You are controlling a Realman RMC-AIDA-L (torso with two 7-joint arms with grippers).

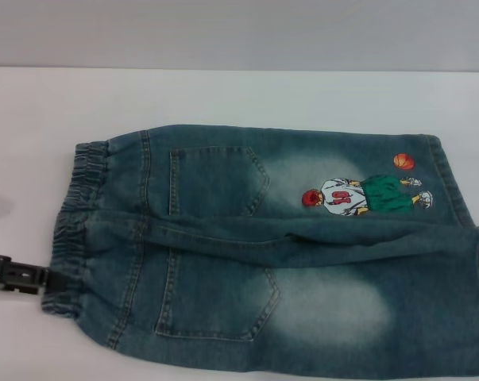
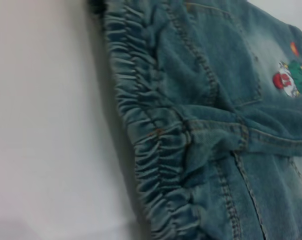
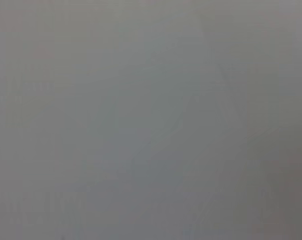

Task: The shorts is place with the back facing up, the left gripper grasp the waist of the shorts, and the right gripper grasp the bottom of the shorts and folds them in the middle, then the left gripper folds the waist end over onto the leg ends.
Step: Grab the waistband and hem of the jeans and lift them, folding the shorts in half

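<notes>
Denim shorts (image 1: 287, 254) lie flat, back pockets up, on the white desk (image 1: 223, 95), waist (image 1: 76, 226) toward our left hand (image 1: 17, 276), which sits just beside the band's near corner; we cannot tell whether it is open or closed. We judge the fabric soft, floppy and fairly heavy, best pinched at the gathered elastic and the leg ends (image 1: 461, 214). The near hem is cut off, and our right hand is out of sight.

Soft, even light falls from above in the head view, which is slightly hazy. The white desk (image 1: 247, 95) shows mild glare, with a faint shadow at its left edge. The left wrist view is blurred but well lit. The right wrist view is blank grey.
</notes>
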